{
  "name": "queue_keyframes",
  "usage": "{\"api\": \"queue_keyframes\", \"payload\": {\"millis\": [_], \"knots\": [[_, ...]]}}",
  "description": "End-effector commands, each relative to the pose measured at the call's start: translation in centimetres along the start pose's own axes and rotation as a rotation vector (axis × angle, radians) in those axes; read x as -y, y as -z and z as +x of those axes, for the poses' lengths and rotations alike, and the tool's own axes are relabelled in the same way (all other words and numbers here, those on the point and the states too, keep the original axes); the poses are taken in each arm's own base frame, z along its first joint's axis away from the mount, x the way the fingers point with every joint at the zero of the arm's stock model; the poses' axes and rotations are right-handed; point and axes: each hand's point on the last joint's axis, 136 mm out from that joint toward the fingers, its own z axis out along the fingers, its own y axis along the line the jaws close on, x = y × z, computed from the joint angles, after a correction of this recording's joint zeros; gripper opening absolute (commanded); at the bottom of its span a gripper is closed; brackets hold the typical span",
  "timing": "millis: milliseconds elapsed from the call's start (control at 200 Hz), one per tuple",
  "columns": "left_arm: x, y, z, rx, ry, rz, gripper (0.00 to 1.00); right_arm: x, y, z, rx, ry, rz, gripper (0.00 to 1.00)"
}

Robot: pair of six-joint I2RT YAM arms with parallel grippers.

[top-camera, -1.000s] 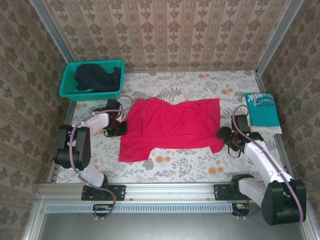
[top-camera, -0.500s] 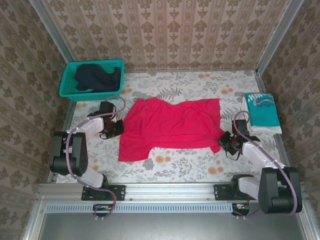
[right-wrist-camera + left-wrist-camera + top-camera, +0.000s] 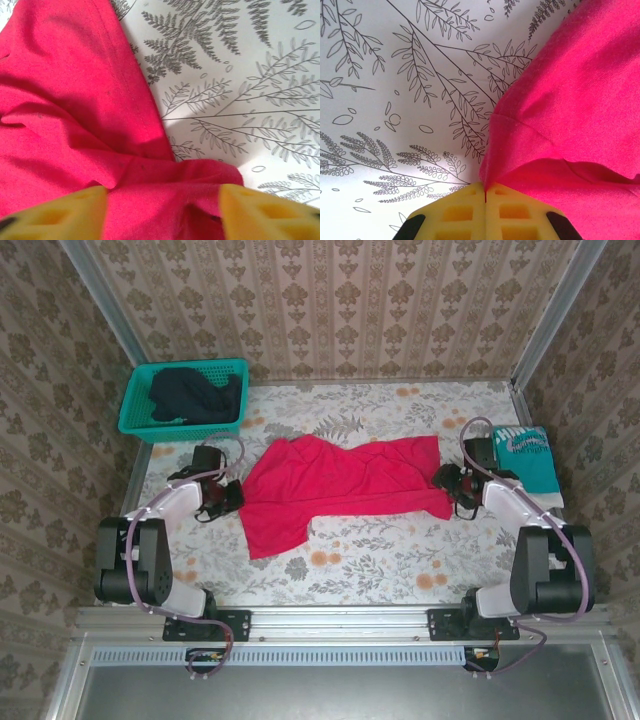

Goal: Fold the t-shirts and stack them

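Your left tool [image 3: 485, 194] pinches the red t-shirt [image 3: 340, 485] edge, fully closed; your right tool [image 3: 162, 200] stands spread wide, straddling its other end.

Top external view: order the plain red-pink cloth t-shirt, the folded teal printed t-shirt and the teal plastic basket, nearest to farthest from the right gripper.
1. The red-pink cloth t-shirt: its corner lies between the fingers of the right gripper.
2. The folded teal printed t-shirt: just right, at the table edge.
3. The teal plastic basket: far-left back corner.
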Motion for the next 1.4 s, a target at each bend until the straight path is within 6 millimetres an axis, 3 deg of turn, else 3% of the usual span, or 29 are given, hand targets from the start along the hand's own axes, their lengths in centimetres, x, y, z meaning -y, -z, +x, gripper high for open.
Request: {"api": "queue_keyframes", "payload": {"millis": [0, 55, 155, 265, 370, 630, 850, 1100, 1225, 1395], "knots": [[-0.1, 0.4, -0.1, 0.013, 0.019, 0.005, 0.00, 2.5, 1.9, 0.7, 0.055, -0.025, 0.076, 0.71], [0.0, 0.4, -0.2, 0.016, 0.020, 0.006, 0.00, 3.4, 2.5, 1.6, 0.062, -0.071, 0.076, 0.70], [0.1, 0.4, -0.4, 0.015, 0.017, 0.007, 0.00, 4.4, 3.4, 3.8, 0.034, -0.154, 0.060, 0.59], [0.1, 0.2, -0.6, 0.014, 0.012, 0.006, 0.00, 4.9, 3.3, 6.2, -0.018, -0.224, 0.032, 0.44], [0.2, -0.1, -0.8, 0.010, 0.007, 0.009, 0.00, 4.5, 2.5, 7.2, -0.048, -0.264, -0.018, 0.33], [0.2, -0.3, -0.9, 0.009, -0.001, 0.005, 0.00, 3.1, -0.1, 6.0, -0.064, -0.261, -0.063, 0.32], [0.3, 0.1, -0.9, 0.020, 0.000, 0.013, 0.00, 3.2, -1.5, 5.2, -0.083, -0.212, -0.016, 0.38], [0.4, -0.2, -0.8, 0.015, -0.003, 0.020, 0.00, 3.3, -2.9, 4.8, -0.104, -0.187, 0.017, 0.39], [0.3, -0.3, -0.9, 0.016, -0.004, 0.018, 0.00, 3.3, -2.9, 4.4, -0.098, -0.171, 0.027, 0.31], [0.4, -0.3, -1.0, 0.019, -0.010, 0.019, 0.00, 3.3, -2.8, 4.0, -0.105, -0.144, 0.047, 0.03]]}}
